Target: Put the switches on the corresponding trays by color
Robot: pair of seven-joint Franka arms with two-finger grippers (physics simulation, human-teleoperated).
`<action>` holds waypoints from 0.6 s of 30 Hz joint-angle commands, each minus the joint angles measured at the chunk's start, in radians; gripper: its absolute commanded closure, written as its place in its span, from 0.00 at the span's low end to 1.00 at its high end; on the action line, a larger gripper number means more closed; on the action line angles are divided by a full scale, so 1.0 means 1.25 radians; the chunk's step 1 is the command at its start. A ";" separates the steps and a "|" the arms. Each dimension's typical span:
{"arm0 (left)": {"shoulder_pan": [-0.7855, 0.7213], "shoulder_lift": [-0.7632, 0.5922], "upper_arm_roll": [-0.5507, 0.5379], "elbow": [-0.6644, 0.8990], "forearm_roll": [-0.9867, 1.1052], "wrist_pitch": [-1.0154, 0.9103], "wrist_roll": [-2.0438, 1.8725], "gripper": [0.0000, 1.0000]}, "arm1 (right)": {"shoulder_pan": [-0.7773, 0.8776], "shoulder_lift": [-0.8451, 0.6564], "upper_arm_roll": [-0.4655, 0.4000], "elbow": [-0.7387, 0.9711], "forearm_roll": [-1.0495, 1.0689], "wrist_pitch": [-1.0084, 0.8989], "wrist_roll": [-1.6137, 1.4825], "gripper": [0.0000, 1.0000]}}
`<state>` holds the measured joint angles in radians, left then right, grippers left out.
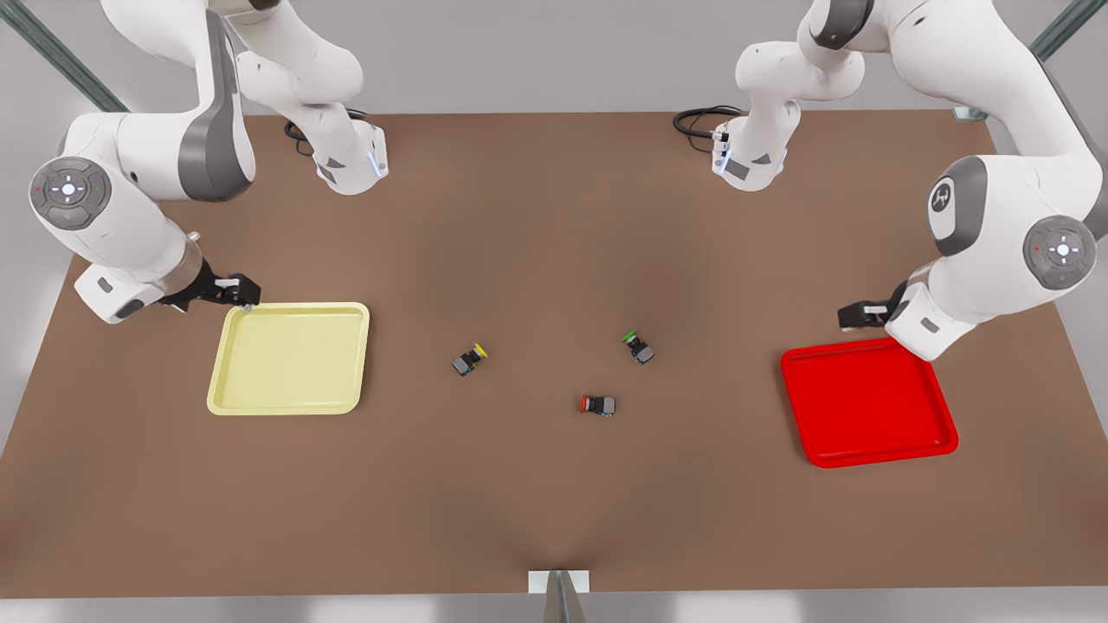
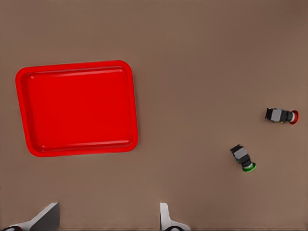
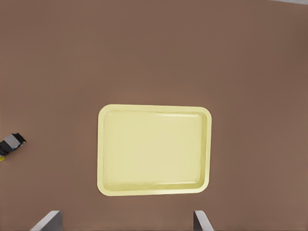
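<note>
**Both grippers open and empty, switches loose mid-table**

The left gripper [image 1: 853, 316] hovers by the far edge of the red tray [image 1: 868, 402], on the front view's right. Its fingers [image 2: 166, 219] stand well apart with nothing between them. The right gripper [image 1: 238, 290] hangs at the far corner of the pale yellow tray [image 1: 292, 358], on the front view's left — its fingers [image 3: 202, 222] likewise spread wide, gripping nothing and touching nothing.

Both trays lie flat with nothing in them. Between them, well apart from either, three small switches lie on their sides: the yellow-capped switch [image 1: 469, 359] nearest the yellow tray, the red-capped switch [image 1: 597, 404] toward the near edge, and a green-capped switch [image 1: 639, 347] beyond it, closer to the red tray.

The table [image 1: 554, 502] is a plain brown board — matte and even. Behind it is a pale grey wall, with black cables [image 1: 697, 121] coiled at the arm bases.
</note>
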<state>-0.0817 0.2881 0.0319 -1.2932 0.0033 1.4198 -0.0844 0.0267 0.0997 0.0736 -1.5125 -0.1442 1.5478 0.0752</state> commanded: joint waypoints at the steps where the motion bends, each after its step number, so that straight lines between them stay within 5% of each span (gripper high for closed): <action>1: 0.000 0.000 0.000 0.000 0.001 -0.004 0.000 0.00 | 0.001 0.001 0.000 0.000 0.000 0.000 0.000 0.00; 3: -0.001 0.003 -0.001 0.000 0.001 -0.006 0.002 0.00 | 0.012 0.037 0.011 0.001 0.000 0.000 0.047 0.00; 6: -0.002 0.014 -0.021 0.000 0.000 -0.004 0.000 0.00 | 0.121 0.169 0.098 0.010 0.035 0.016 0.482 0.00; 9: -0.049 0.069 -0.050 0.026 0.000 0.018 -0.092 0.00 | 0.305 0.352 0.098 0.000 0.141 0.275 0.980 0.00; 18: -0.189 0.222 -0.071 0.047 0.000 0.226 -0.396 0.00 | 0.314 0.454 0.107 -0.148 0.134 0.610 1.015 0.00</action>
<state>-0.3323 0.5714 -0.0567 -1.2349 0.0026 1.7166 -0.6032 0.4153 0.6673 0.2071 -1.7042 0.0230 2.3237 1.3374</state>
